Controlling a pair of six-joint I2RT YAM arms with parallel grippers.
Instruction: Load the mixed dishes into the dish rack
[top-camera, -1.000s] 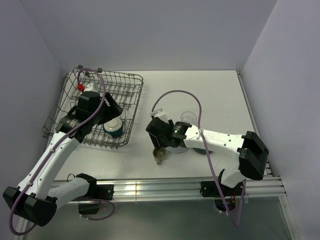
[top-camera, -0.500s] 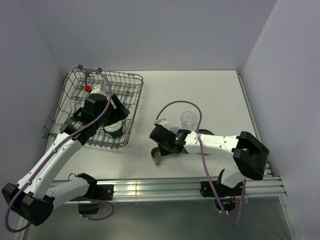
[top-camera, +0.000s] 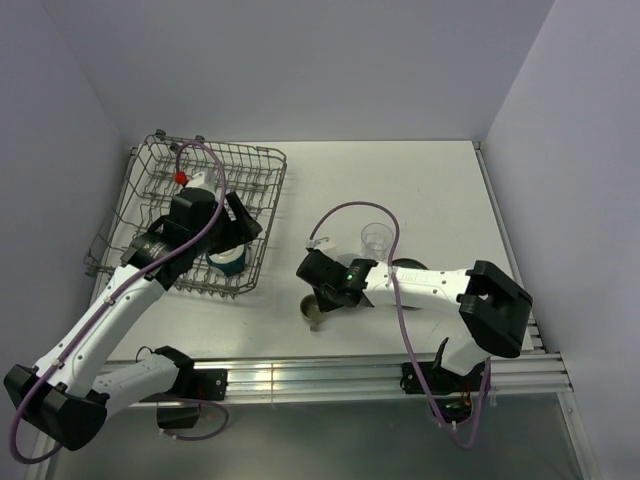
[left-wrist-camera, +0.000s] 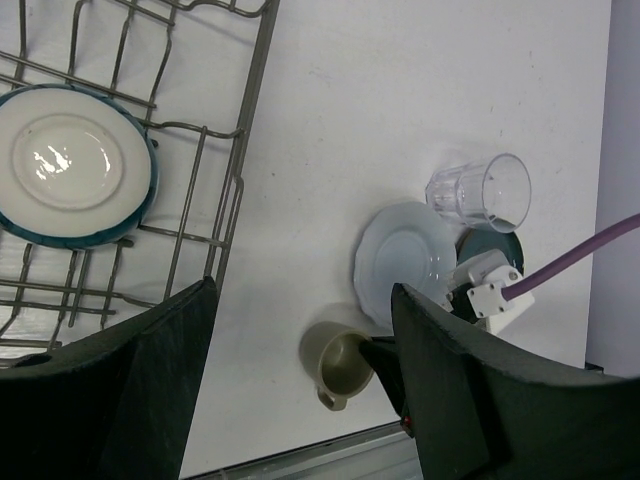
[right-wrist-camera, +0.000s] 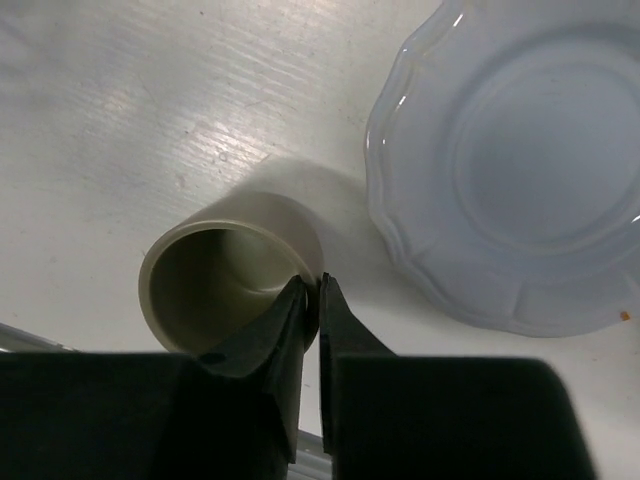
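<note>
The right gripper (right-wrist-camera: 312, 288) is pinched on the rim of the small olive-brown mug (right-wrist-camera: 215, 275), one finger inside and one outside. The mug is upright, just beside the pale blue plate (right-wrist-camera: 520, 170). From above, the dish rack (top-camera: 230, 150) lies at the mug's ten o'clock, with the bowl (left-wrist-camera: 75, 165) inside. The left gripper (left-wrist-camera: 300, 295) hangs spread and empty over the rack's edge
</note>
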